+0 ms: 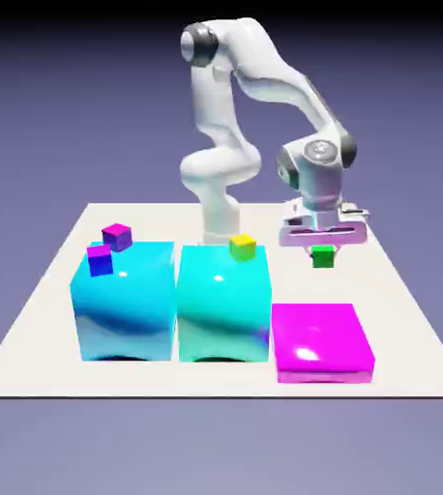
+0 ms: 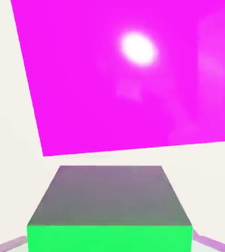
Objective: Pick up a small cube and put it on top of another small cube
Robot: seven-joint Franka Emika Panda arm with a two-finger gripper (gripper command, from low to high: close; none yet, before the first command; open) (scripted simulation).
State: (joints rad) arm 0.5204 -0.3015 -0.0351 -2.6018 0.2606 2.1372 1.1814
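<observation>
Green cube (image 1: 323,256) hangs in the air, pinched between the fingers of the gripper (image 1: 323,246), lifted clear of the table (image 1: 32,329). Gripper points down, jaws pressed in tight on the cube's sides. In the hand view the green cube (image 2: 109,216) fills the bottom middle, top face grey in shade, front face bright green; the fingertips are mostly hidden behind it.

Just below and in front of the held cube lies a flat magenta block (image 1: 322,342) on the table, glossy, with a bright highlight. The hand view looks down onto that magenta block (image 2: 129,78).

To the exterior view's left stand two big cyan blocks side by side, nearly touching. The middle one (image 1: 223,305) carries a tiny yellow cube (image 1: 243,246) at its back right corner. The left one (image 1: 124,302) carries two tiny cubes, one magenta and one purple, close together at its back left.

Table is pale white, backdrop plain blue-violet.
</observation>
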